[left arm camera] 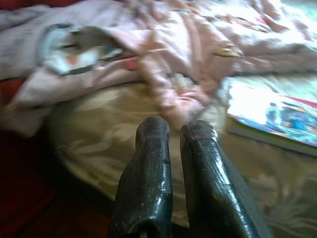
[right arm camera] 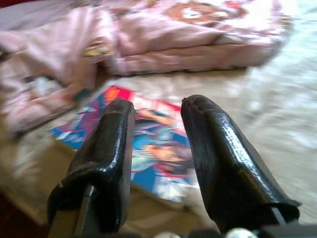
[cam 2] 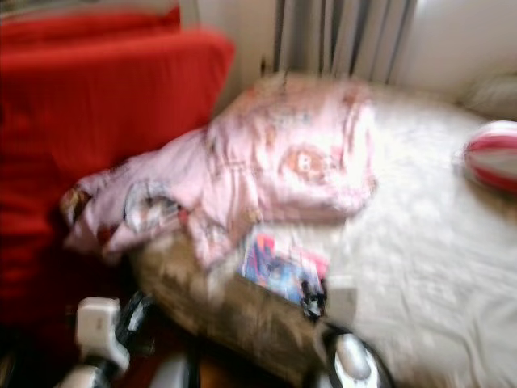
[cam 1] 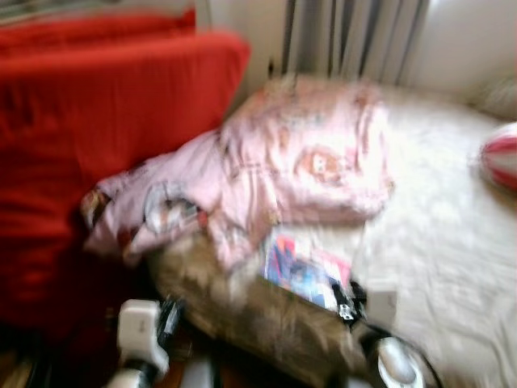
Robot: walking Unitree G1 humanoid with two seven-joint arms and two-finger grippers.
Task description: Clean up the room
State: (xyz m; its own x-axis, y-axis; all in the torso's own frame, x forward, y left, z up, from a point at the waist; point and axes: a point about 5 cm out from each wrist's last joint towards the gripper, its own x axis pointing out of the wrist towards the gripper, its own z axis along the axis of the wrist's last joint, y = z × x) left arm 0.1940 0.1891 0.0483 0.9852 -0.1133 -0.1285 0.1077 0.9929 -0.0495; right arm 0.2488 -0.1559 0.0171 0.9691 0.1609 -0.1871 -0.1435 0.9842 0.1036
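Observation:
A colourful book (cam 1: 305,273) lies flat on the near edge of the bed (cam 1: 436,242), just below a crumpled pink printed blanket (cam 1: 275,162). My right gripper (right arm camera: 157,106) hovers just short of the book (right arm camera: 148,148), open, with the cover showing between its fingers. My left gripper (left arm camera: 176,126) is low at the bed's left corner. It points at the blanket's hanging fold (left arm camera: 173,94), and its fingers are nearly together with nothing between them. Both head views are blurred.
A big red cushioned piece (cam 1: 89,137) stands close on the left of the bed. A red-and-white striped round thing (cam 1: 501,153) lies at the bed's right edge. Grey curtains (cam 1: 355,36) hang behind the bed. Dark floor shows under the bed corner.

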